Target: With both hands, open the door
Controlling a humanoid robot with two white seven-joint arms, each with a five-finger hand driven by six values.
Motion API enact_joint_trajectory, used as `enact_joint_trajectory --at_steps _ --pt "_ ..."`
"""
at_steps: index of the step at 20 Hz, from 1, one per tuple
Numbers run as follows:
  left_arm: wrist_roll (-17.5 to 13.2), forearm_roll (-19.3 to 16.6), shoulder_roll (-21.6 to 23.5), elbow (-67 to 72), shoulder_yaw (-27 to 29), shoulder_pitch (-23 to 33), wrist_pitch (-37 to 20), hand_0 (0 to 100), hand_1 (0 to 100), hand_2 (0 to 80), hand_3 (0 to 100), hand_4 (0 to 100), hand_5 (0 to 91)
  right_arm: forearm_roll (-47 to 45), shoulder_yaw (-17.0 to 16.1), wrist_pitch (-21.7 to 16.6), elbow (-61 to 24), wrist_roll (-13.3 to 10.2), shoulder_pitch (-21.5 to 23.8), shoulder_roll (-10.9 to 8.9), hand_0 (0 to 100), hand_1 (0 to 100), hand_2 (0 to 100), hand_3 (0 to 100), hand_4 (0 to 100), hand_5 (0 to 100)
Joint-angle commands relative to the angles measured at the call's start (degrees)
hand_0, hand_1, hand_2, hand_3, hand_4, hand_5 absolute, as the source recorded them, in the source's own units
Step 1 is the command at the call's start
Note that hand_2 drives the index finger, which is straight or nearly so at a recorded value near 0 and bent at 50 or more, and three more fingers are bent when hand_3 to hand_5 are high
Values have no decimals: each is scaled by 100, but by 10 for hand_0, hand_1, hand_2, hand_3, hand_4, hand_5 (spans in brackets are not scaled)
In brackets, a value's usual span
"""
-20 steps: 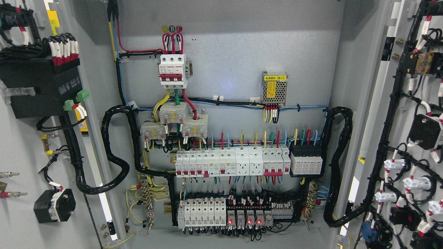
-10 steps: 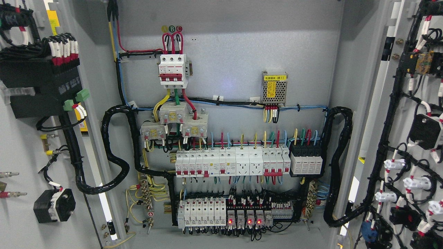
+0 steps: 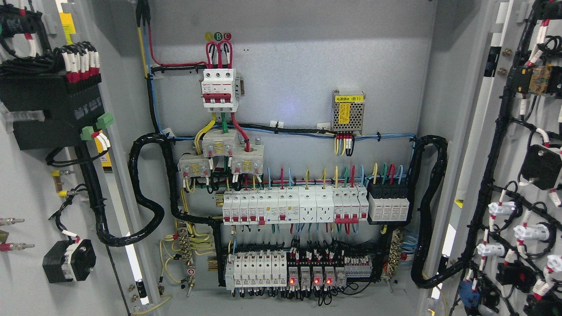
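Note:
Both doors of a grey electrical cabinet stand swung wide. The left door (image 3: 26,281) shows its inner face at the picture's left, carrying a black module and a wire bundle. The right door (image 3: 509,131) shows its inner face at the right, with black cable looms and white connectors. Between them the cabinet's back panel (image 3: 298,57) is fully exposed, with a red-and-white main breaker (image 3: 218,87) at the top and rows of white breakers (image 3: 290,206) lower down. Neither of my hands nor any arm shows in the head view.
A small power supply with a yellow label (image 3: 348,112) sits right of the centre. Thick black corrugated cable loops (image 3: 147,193) run from the panel to each door. Relays with red lights (image 3: 309,278) line the bottom row.
The right door's components have shifted slightly right and down, so that door has swung a little further. The left door and the panel look unchanged.

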Motion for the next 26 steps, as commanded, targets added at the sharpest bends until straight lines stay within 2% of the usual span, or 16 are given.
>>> enact_joint_trajectory --at_steps 1,10,17,20,24,26 --pt "-68 628 31 -438 733 -7 238 101 79 115 278 134 0 -92 -204 -28 -24 5 -25 -115 215 64 0 0 0 0" --pt "-120 858 22 -429 900 2 238 87 73 124 313 157 0 -399 -204 -20 -24 5 -7 -89 215 64 0 0 0 0" --pt "-129 1279 40 -412 1374 81 247 85 67 143 341 187 0 -408 -213 -20 -24 5 19 -54 215 63 0 0 0 0" --pt "-287 1385 40 -403 1559 81 343 83 66 150 359 203 0 -688 -204 -28 -24 5 28 -28 215 63 0 0 0 0" --pt "-314 1596 31 -377 1849 81 545 80 67 154 367 212 0 -742 -222 -37 -24 5 72 -28 215 63 0 0 0 0" --pt "-462 1701 31 -280 2033 46 659 78 69 164 379 225 0 -742 -248 -46 -24 5 90 -10 215 63 0 0 0 0"
